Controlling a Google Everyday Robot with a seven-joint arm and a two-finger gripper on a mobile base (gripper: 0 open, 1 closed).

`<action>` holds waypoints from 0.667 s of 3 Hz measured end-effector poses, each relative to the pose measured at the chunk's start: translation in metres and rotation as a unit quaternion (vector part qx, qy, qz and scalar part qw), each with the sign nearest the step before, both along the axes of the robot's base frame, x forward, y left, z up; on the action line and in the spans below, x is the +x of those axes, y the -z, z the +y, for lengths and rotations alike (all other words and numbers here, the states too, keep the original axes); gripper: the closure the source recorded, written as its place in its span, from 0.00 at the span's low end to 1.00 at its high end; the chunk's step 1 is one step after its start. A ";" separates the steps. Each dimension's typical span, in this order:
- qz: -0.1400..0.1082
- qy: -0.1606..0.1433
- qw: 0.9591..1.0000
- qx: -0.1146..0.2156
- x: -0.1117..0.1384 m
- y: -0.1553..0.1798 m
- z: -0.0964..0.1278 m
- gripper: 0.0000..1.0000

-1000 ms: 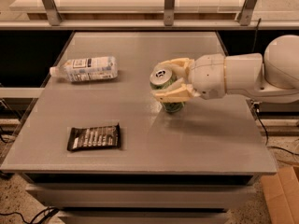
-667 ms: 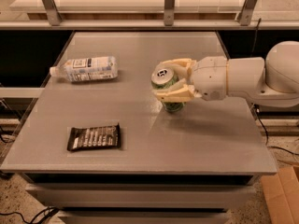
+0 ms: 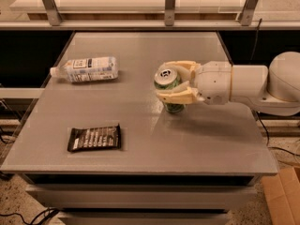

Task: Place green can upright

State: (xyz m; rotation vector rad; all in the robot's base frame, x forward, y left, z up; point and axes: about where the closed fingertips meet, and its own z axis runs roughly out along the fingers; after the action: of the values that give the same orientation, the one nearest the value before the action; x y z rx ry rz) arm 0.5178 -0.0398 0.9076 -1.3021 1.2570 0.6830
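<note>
The green can [image 3: 174, 104] stands upright on the grey table [image 3: 140, 139], right of centre, its silver top with pull tab facing up. My gripper [image 3: 169, 81] reaches in from the right with its cream fingers [image 3: 178, 96] on either side of the can's upper part, opening. The can's base looks to be resting on the table surface. The white arm [image 3: 243, 83] extends off to the right.
A clear plastic bottle with a white label [image 3: 86, 69] lies on its side at the back left. A dark snack packet [image 3: 94, 138] lies flat at the front left. A cardboard box [image 3: 283, 193] sits on the floor at the right.
</note>
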 end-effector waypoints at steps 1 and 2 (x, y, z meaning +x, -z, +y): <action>0.000 0.000 1.000 0.000 0.000 -0.001 0.000 0.59; 0.000 0.000 1.000 0.000 0.000 -0.001 0.000 0.36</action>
State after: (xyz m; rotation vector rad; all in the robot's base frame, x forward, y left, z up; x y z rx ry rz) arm 0.5178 -0.0399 0.9083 -1.3018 1.2571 0.6834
